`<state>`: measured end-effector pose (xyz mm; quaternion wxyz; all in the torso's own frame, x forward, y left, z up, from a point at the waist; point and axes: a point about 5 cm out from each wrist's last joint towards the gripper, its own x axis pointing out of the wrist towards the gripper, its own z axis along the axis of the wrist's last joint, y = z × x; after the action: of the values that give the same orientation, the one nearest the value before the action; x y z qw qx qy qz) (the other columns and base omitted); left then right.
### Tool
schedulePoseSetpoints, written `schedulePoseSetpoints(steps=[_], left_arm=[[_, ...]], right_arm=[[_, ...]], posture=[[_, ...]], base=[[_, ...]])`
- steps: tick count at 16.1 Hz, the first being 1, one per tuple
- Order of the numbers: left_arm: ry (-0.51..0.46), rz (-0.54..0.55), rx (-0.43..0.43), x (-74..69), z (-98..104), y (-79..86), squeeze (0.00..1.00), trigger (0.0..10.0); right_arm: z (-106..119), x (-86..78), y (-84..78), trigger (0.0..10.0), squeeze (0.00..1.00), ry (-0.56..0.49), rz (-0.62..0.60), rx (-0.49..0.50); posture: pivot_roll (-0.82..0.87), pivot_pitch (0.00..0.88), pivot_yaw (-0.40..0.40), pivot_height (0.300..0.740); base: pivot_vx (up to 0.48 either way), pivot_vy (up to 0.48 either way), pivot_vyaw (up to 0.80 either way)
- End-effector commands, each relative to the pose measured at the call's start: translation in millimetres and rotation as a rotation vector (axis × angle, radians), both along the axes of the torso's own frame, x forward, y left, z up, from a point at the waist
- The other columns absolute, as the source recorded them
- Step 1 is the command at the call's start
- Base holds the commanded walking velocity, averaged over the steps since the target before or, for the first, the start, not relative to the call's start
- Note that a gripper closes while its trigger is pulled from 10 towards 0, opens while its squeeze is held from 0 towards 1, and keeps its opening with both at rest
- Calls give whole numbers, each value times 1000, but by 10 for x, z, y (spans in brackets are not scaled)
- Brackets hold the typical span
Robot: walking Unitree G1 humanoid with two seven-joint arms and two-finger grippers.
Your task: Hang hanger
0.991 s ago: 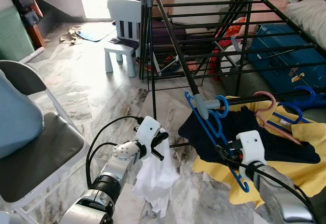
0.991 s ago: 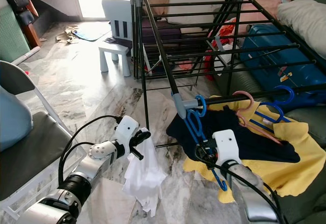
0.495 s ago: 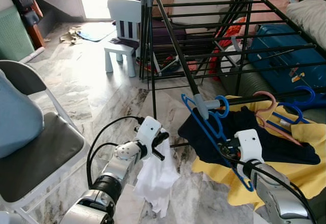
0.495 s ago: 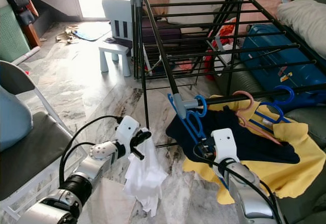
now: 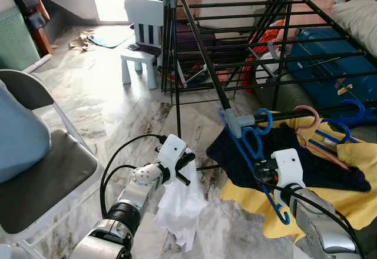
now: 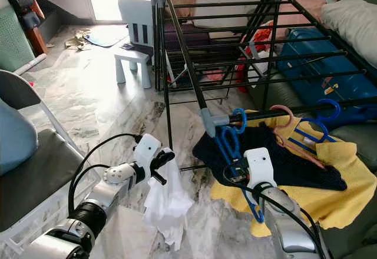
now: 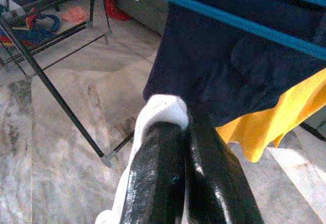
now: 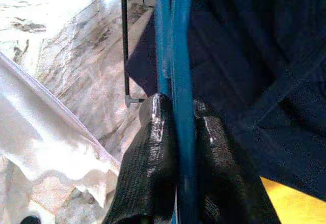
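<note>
The blue hanger (image 5: 254, 153) has its hook over the low front rail of the black drying rack (image 5: 247, 35), just beside the grey corner joint, and its body hangs down at a slant in front of a dark navy garment (image 5: 318, 165). The right tool (image 8: 175, 147) is closed on the hanger's lower bar: in the right wrist view the blue bar runs between the two black fingers (image 8: 153, 152), which press it from both sides. The navy garment lies on a yellow cloth (image 5: 347, 200) spread below the rack. Further along the same rail hang a pink hanger (image 5: 309, 123) and more blue hangers (image 5: 347, 118).

The left tool (image 5: 184, 166) is held out over the marble floor (image 5: 112, 112), near the rack's front leg, and its fingers (image 7: 158, 173) are pinched shut on a white cloth (image 5: 179, 209) that droops from them toward the floor.

Behind the rack lie a blue suitcase (image 5: 330, 65) and pale bedding (image 5: 356, 12). A small white child's chair (image 5: 143, 35) stands on the floor beyond the rack's far corner, and a grey folding chair (image 5: 44, 170) with a light blue cushion (image 5: 17, 135) stands on the robot's left.
</note>
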<state>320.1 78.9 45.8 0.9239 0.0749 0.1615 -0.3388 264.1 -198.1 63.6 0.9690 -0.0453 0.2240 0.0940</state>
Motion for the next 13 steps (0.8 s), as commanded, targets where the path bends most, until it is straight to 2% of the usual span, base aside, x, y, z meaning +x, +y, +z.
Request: schedulePoseSetpoints(steps=[1, 5, 10, 12, 13], left_arm=[[-28, -16, 7, 41, 64, -20, 0, 10000], [-36, -9, -18, 47, 84, 9, 0, 10000], [-68, -1, -11, 51, 111, 84, 0, 10000], [-78, 5, -20, 46, 122, 119, 0, 10000], [-86, 8, -19, 54, 137, 114, 0, 10000]], right_arm=[[4, 0, -27, 0, 0, -7, -13, -11], [45, -26, -38, 0, 0, -31, -21, -23], [243, -128, -7, 0, 0, -157, -67, -23], [259, -347, 8, 0, 0, -189, -92, -10], [220, -431, 39, 1294, 0, -172, -95, 12]], posture=[[-30, 0, -35, 740], [-28, 0, -42, 740], [-25, 0, -47, 740], [-21, 0, -46, 740], [-22, 0, -46, 740]], base=[[0, 0, 0], [0, 0, 0], [0, 0, 0], [0, 0, 0], [0, 0, 0]])
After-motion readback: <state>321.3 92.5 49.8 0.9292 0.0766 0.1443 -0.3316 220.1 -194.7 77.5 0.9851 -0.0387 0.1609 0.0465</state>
